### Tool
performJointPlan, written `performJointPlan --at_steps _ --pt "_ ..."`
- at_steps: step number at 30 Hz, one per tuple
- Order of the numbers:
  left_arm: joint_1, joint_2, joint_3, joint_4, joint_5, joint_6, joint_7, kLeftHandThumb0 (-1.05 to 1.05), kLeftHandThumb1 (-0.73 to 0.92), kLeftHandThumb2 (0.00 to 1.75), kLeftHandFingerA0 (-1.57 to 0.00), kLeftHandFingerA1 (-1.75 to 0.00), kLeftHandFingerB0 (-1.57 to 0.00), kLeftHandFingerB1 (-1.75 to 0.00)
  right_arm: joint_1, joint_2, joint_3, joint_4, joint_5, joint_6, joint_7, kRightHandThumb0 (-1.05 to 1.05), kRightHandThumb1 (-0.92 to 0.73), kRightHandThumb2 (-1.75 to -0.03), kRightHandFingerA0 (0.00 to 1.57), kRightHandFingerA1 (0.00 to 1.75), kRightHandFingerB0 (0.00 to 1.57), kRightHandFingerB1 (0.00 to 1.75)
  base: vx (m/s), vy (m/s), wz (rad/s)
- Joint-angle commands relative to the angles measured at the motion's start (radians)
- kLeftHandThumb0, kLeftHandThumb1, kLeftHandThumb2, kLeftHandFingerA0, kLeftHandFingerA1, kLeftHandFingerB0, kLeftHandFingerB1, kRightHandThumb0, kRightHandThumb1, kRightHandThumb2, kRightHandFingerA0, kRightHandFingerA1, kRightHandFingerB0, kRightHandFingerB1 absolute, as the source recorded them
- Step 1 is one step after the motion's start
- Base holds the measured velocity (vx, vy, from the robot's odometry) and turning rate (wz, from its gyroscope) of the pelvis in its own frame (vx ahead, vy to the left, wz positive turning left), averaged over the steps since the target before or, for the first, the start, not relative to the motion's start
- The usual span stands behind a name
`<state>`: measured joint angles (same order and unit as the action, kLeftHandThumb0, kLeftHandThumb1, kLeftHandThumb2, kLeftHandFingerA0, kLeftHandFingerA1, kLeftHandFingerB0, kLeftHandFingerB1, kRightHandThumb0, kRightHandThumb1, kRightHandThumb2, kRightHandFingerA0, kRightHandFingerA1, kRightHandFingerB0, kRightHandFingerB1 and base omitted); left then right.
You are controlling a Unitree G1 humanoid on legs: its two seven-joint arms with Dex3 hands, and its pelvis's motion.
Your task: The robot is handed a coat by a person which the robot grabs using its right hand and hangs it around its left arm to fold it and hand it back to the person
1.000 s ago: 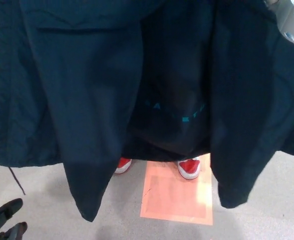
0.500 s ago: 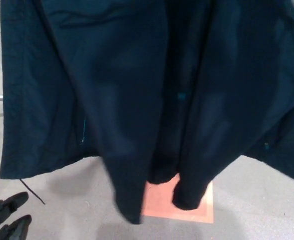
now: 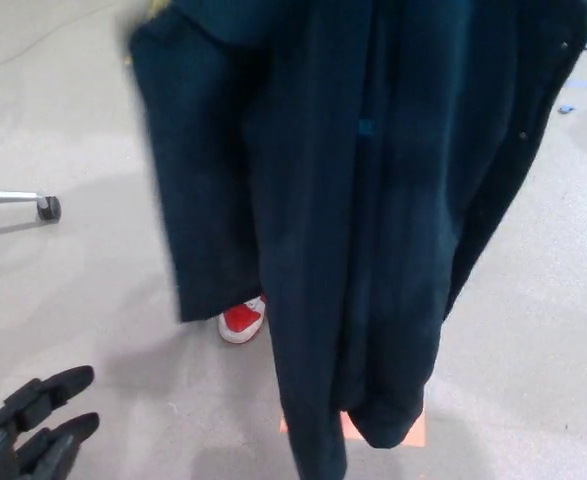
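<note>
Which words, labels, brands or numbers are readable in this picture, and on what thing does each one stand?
No text can be read.
Coat: one small teal mark, too blurred to read as letters.
Red shoe: no lettering visible.
Left hand: no marking visible.

The dark coat point(image 3: 373, 200) hangs like a wide curtain from the top edge almost to the bottom of the frame. It blocks the centre and most of the upper right. To its left the grey floor point(image 3: 83, 290) lies open, broken only by a caster point(image 3: 48, 208) on a thin metal leg at the left edge. A person's red shoe point(image 3: 241, 320) stands just under the coat's left hem. The left hand point(image 3: 33, 435), empty with its fingers spread, sits in the lower left corner, well apart from the coat. The lower right is bare floor.
</note>
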<state>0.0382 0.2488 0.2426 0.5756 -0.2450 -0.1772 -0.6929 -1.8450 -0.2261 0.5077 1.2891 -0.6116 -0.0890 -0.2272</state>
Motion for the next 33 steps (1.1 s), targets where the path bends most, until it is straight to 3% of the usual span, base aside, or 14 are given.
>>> performJointPlan --at_steps 1,6,7,8,9,12,13,16,17,18,19,23,24,33 --pt "0.027 0.023 -0.017 -0.055 -0.069 0.072 -0.104 -0.75 0.88 0.67 -0.24 -0.35 -0.23 -0.32 -0.068 0.028 -0.008 0.008 -0.032 0.001 -0.127 -0.39 -0.85 -0.67 0.86 1.73 0.62 1.43 0.00 0.000 0.00" --pt "0.044 0.039 -0.059 -0.147 -0.116 0.117 -0.215 -0.75 0.90 0.67 -0.23 -0.34 -0.22 -0.31 -0.082 0.042 -0.014 0.017 -0.040 -0.021 -0.144 -0.38 -0.82 -0.67 0.80 1.74 0.59 1.49 0.00 0.000 0.00" --pt "0.055 0.042 -0.073 -0.194 -0.135 0.156 -0.230 -0.37 0.50 1.08 -0.01 -0.48 -0.01 -0.47 -0.086 0.048 -0.020 0.019 -0.034 -0.016 -0.126 -0.41 -0.82 -0.69 0.81 1.72 0.62 1.48 0.00 0.000 0.00" --pt "0.064 0.049 -0.088 -0.229 -0.141 0.173 -0.247 -0.86 0.74 1.04 -0.14 -0.46 -0.04 -0.39 -0.088 0.052 -0.026 0.021 -0.029 -0.014 -0.111 -0.42 -0.81 -0.69 0.82 1.71 0.63 1.46 0.00 0.000 0.00" --pt "0.078 0.062 -0.114 -0.274 -0.147 0.175 -0.282 -0.75 0.91 0.68 -0.11 -0.30 -0.09 -0.27 -0.090 0.058 -0.033 0.022 -0.022 -0.013 -0.097 -0.42 -0.82 -0.69 0.83 1.72 0.65 1.48 0.00 0.000 0.00" --pt "0.102 0.070 -0.148 -0.347 -0.162 0.160 -0.324 -0.73 0.73 1.08 -0.05 -0.44 -0.04 -0.39 -0.086 0.063 -0.038 0.023 -0.021 -0.020 -0.088 -0.39 -0.83 -0.68 0.82 1.74 0.64 1.50 0.00 0.000 0.00" --pt "0.124 0.072 -0.179 -0.431 -0.171 0.184 -0.328 -0.37 0.52 1.10 0.00 -0.48 0.00 -0.47 -0.086 0.070 -0.037 0.023 -0.021 -0.022 -0.075 -0.39 -0.81 -0.68 0.82 1.72 0.64 1.49 0.00 0.000 0.00" --pt "0.166 0.077 -0.245 -0.591 -0.178 0.241 -0.305 -0.37 0.51 1.09 0.00 -0.48 0.00 -0.47 -0.084 0.088 -0.035 0.025 -0.024 -0.015 -0.069 -0.38 -0.83 -0.66 0.81 1.72 0.61 1.44 0.00 0.000 0.00" --pt "0.165 0.075 -0.267 -0.621 -0.183 0.254 -0.308 -0.78 0.89 0.66 -0.16 -0.33 -0.11 -0.30 -0.083 0.093 -0.034 0.025 -0.025 -0.020 -0.069 -0.36 -0.82 -0.65 0.80 1.72 0.62 1.44 0.00 0.000 0.00" --pt "0.164 0.076 -0.288 -0.655 -0.179 0.270 -0.298 -0.84 0.72 1.06 -0.14 -0.47 -0.03 -0.40 -0.082 0.096 -0.031 0.025 -0.028 -0.027 -0.069 -0.34 -0.77 -0.65 0.80 1.71 0.64 1.48 0.00 0.000 0.00" --pt "0.153 0.072 -0.321 -0.698 -0.166 0.289 -0.281 -0.77 0.70 1.07 -0.05 -0.44 -0.04 -0.39 -0.082 0.106 -0.035 0.024 -0.021 -0.037 -0.061 -0.34 -0.73 -0.63 0.80 1.70 0.71 1.23 0.00 0.000 0.00" --pt "0.103 0.046 -0.404 -0.767 -0.138 0.335 -0.225 -0.79 0.90 0.68 -0.11 -0.33 -0.10 -0.29 -0.080 0.140 -0.053 0.020 -0.006 -0.049 -0.045 -0.33 -0.76 -0.66 0.81 1.66 0.69 1.25 0.00 0.000 0.00" --pt "0.088 0.037 -0.422 -0.780 -0.134 0.354 -0.204 -0.75 0.69 1.06 -0.04 -0.44 -0.04 -0.39 -0.082 0.152 -0.064 0.020 0.003 -0.047 -0.034 -0.37 -0.80 -0.67 0.79 1.68 0.68 1.26 0.00 0.000 0.00" --pt "-0.115 -0.094 -0.559 -0.657 -0.036 0.396 -0.076 -0.73 0.69 1.07 -0.02 -0.39 -0.02 -0.36 -0.112 0.239 -0.134 0.007 0.047 -0.091 0.042 -0.38 -0.85 -0.70 0.82 1.52 0.75 0.94 0.00 0.000 0.00"
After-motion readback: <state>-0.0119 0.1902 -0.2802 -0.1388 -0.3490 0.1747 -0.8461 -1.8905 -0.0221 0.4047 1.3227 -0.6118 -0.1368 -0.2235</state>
